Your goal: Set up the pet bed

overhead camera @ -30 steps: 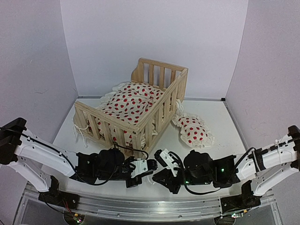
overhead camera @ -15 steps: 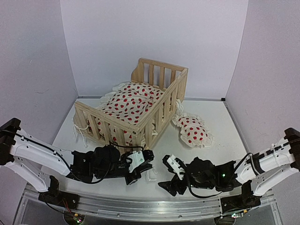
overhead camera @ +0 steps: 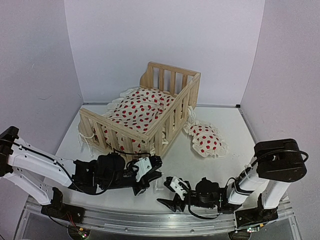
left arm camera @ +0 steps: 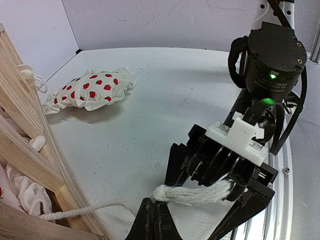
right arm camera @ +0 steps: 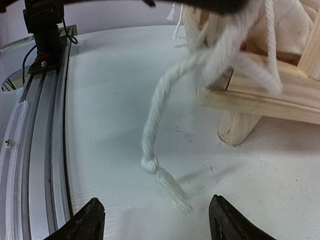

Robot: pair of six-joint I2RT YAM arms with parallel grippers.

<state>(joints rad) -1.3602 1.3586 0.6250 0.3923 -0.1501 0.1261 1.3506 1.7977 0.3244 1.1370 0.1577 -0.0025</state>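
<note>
The pet bed (overhead camera: pixel 167 117) is a pine slatted frame at mid table with the red-dotted cushion (overhead camera: pixel 140 107) inside it. My left gripper (overhead camera: pixel 157 170) (left arm camera: pixel 154 205), in front of the bed's near corner, is shut on a white tie string (left arm camera: pixel 192 194) (right arm camera: pixel 150 135). From there the string runs down to a knot and a tassel (right arm camera: pixel 170 192) hanging above the table. My right gripper (overhead camera: pixel 164 191) (right arm camera: pixel 159 220) sits low by the front edge, open. Its fingers (left arm camera: pixel 180 160) stand on either side of the tassel without touching it.
A small red-dotted pillow (overhead camera: pixel 205 140) (left arm camera: pixel 92 90) lies on the table right of the bed. The bed's wooden foot (right arm camera: pixel 235 127) stands just beyond the tassel. A metal rail (right arm camera: pixel 35 125) runs along the front edge. White walls close in the table.
My right gripper has opened, sunk to the table and drawn back towards the front edge. The left gripper, still shut, has risen slightly.
</note>
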